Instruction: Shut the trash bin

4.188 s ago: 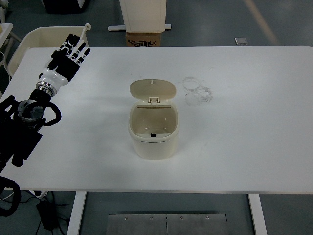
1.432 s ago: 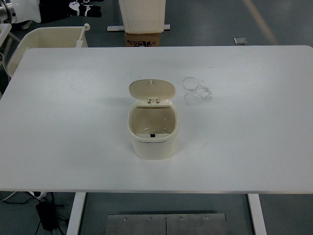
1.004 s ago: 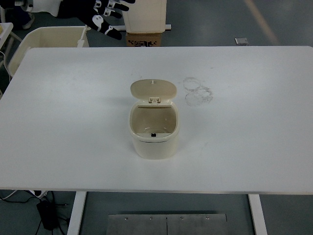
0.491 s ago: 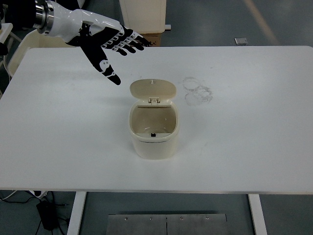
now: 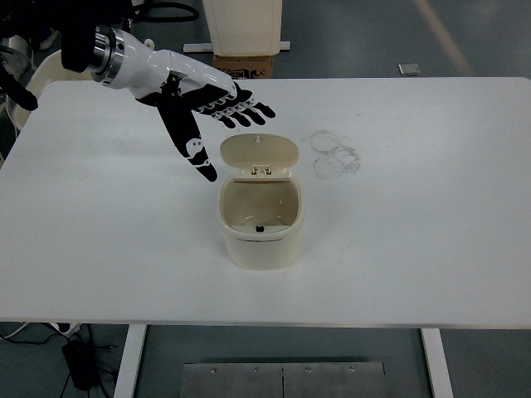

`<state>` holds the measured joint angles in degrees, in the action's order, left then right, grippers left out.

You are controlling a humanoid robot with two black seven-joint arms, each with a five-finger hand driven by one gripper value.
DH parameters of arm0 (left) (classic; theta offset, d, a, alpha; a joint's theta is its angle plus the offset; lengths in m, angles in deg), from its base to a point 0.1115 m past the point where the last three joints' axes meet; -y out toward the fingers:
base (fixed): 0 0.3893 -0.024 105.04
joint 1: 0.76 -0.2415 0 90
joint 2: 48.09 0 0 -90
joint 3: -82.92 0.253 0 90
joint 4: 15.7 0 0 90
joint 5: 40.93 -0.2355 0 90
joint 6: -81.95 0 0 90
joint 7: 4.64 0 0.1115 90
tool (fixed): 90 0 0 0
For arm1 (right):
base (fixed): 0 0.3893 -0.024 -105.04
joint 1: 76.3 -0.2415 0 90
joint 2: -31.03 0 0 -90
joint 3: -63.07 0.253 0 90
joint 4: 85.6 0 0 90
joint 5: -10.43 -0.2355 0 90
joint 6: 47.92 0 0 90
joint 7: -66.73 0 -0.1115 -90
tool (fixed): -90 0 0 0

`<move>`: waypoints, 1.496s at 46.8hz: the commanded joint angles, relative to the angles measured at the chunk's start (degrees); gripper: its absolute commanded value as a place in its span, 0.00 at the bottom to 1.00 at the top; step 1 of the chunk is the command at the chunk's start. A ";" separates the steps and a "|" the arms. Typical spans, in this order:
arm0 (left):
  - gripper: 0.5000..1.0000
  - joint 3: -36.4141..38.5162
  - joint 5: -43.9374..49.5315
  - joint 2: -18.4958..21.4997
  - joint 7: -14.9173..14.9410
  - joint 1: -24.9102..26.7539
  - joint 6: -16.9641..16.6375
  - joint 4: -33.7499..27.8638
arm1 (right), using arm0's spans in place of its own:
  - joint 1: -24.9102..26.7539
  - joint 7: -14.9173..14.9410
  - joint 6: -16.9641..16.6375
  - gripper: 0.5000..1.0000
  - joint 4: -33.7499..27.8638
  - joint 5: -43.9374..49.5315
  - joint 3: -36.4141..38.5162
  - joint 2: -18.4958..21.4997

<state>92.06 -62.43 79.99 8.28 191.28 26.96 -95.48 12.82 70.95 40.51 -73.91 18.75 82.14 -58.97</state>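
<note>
white surface [image 5: 431,215] fills most of the view, with grey floor beyond its far edge and a cardboard box [image 5: 244,65] there. near the middle stands the bin [image 5: 260,224], cream, its mouth open and nothing visible inside except a small dark catch at the front wall. the lid [image 5: 259,153] is tipped up and back on its hinge at the far side, standing almost upright.

my left robot hand [image 5: 207,112] comes in from the upper left, fingers spread apart and holding nothing, palm facing down. the fingertips [image 5: 264,110] hang just behind and above the lid's top edge, and the thumb [image 5: 197,153] points down beside the lid's left side. i judge it is not touching yet (though from this height i cannot be sure). my right arm is out of sight.

some faint ring marks [image 5: 333,154] lie on the surface to the right of the bin, well clear.

what worries me: the bin looks light and sits loose. if i push the lid forward instead of down, the whole bin may slide toward me or tip. if the thumb catches the lid's side edge, it may twist the bin around. and if i press too gently the catch may not latch, leaving the lid to spring back.
</note>
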 commanded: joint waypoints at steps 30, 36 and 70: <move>1.00 1.32 0.15 -0.02 -0.01 -2.20 -0.01 -5.64 | 0.00 0.01 -0.01 0.99 0.00 0.03 0.00 0.00; 1.00 2.63 0.15 -0.02 -0.01 -3.16 -0.01 -6.79 | 0.00 0.01 -0.01 0.99 0.00 -0.05 0.00 0.00; 1.00 3.34 0.15 -0.11 -0.01 -6.59 -0.01 -6.97 | 0.00 0.01 -0.01 0.99 0.00 0.03 0.00 0.00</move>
<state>95.41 -62.29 79.97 8.28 184.98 26.95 -102.46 12.82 70.95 40.51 -73.91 18.75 82.14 -58.97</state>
